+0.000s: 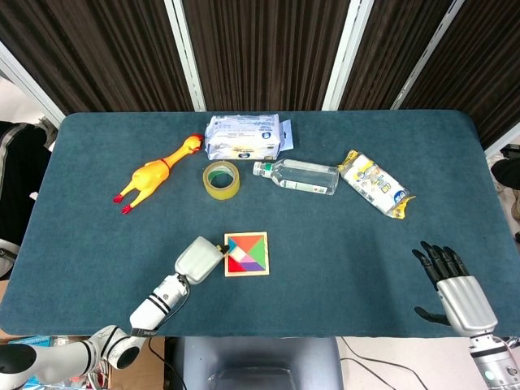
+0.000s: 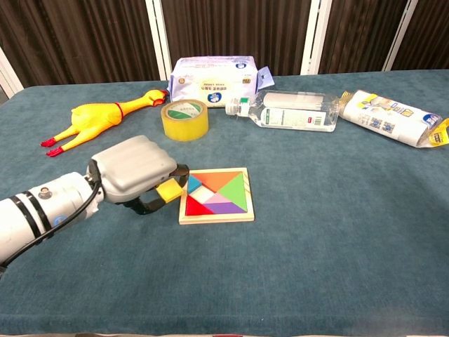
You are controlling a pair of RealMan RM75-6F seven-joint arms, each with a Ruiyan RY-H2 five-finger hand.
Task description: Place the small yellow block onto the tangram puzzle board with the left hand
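Observation:
My left hand pinches the small yellow block between thumb and fingers, right at the left edge of the tangram puzzle board. The block touches or overlaps the board's left rim; which one I cannot tell. The board is a wooden square filled with coloured pieces, lying flat on the blue table. My right hand hovers empty over the table's near right corner with its fingers spread, and the chest view does not show it.
Along the back stand a yellow rubber chicken, a tape roll, a wipes pack, a lying clear bottle and a snack packet.

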